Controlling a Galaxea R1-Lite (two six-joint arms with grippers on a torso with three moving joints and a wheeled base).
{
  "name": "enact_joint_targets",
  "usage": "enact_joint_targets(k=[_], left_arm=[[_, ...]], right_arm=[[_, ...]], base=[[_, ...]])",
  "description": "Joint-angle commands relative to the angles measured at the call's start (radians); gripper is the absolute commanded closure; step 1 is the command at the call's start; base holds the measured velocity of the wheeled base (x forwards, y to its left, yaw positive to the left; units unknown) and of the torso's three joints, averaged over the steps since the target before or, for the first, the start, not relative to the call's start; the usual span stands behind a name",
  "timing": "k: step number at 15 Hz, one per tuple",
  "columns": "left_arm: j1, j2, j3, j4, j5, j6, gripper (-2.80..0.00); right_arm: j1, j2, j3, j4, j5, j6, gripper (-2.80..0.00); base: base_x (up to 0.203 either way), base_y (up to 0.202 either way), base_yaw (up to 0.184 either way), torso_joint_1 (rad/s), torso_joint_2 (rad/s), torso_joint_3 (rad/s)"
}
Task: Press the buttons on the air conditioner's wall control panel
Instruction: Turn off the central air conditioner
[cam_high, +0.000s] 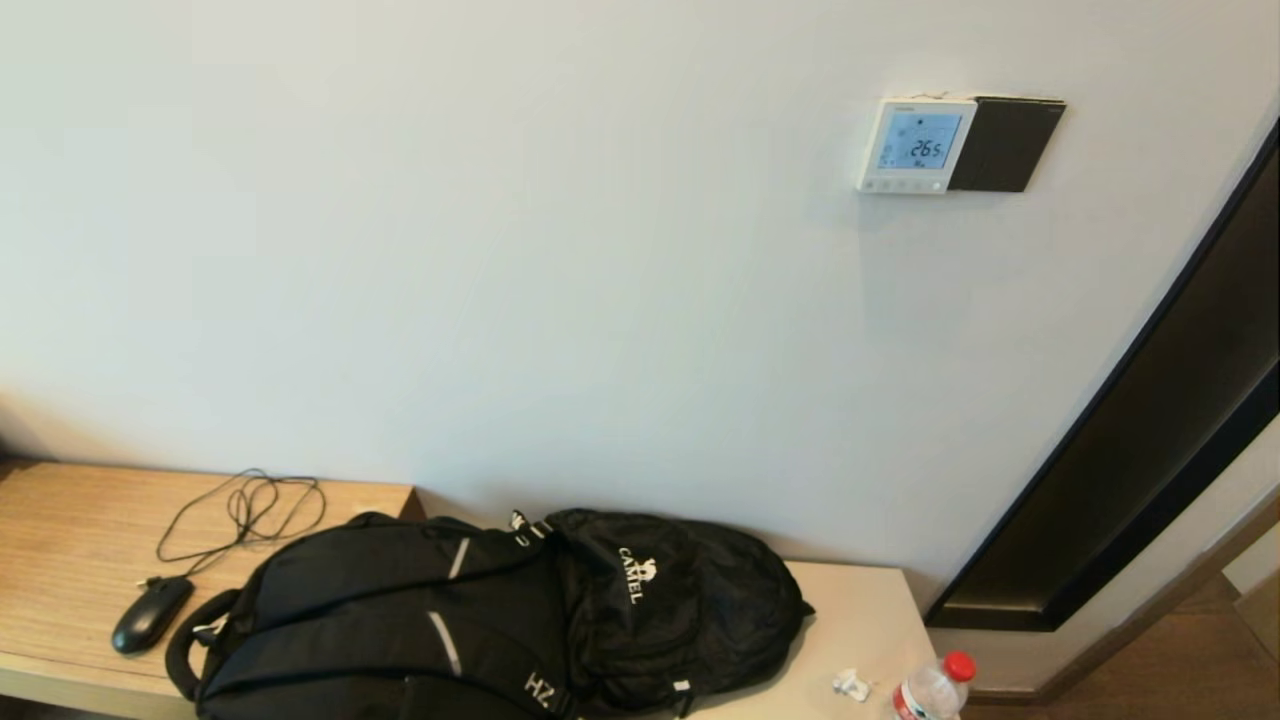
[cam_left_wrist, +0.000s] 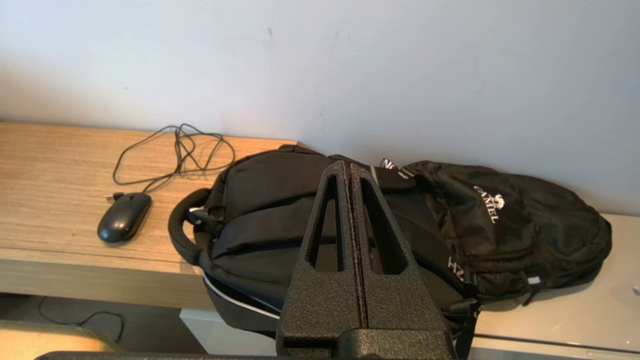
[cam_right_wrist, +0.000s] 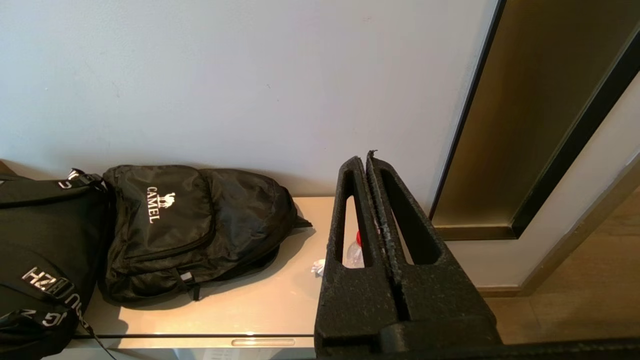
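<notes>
The white wall control panel (cam_high: 916, 145) hangs high on the wall at the right in the head view. Its screen is lit light blue and reads 26.5. The row of small pale buttons (cam_high: 901, 184) runs along its bottom edge. Neither gripper shows in the head view. My left gripper (cam_left_wrist: 348, 167) is shut and empty, low, in front of the black backpack. My right gripper (cam_right_wrist: 366, 160) is shut and empty, low, over the right end of the beige counter, far below the panel. The panel shows in neither wrist view.
A dark square plate (cam_high: 1006, 145) adjoins the panel's right side. Below lie a black backpack (cam_high: 490, 620), a black mouse (cam_high: 150, 613) with its cable, a water bottle (cam_high: 933, 690) and a small white scrap (cam_high: 850, 684). A dark door frame (cam_high: 1150, 450) stands at the right.
</notes>
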Motion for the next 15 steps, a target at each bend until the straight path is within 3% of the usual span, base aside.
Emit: enact_joint_targets(k=[1,15], left_arm=[[0.001,-0.001,0.000,0.000,0.000,0.000,0.00],[0.000,-0.001,0.000,0.000,0.000,0.000,0.00]], right_arm=[[0.000,0.001,0.002,-0.001,0.000,-0.001,0.00],[0.000,0.001,-0.001,-0.003,0.001,-0.004,0.00]], base=[[0.000,0.000,0.000,0.000,0.00,0.000],[0.000,0.000,0.000,0.000,0.00,0.000]])
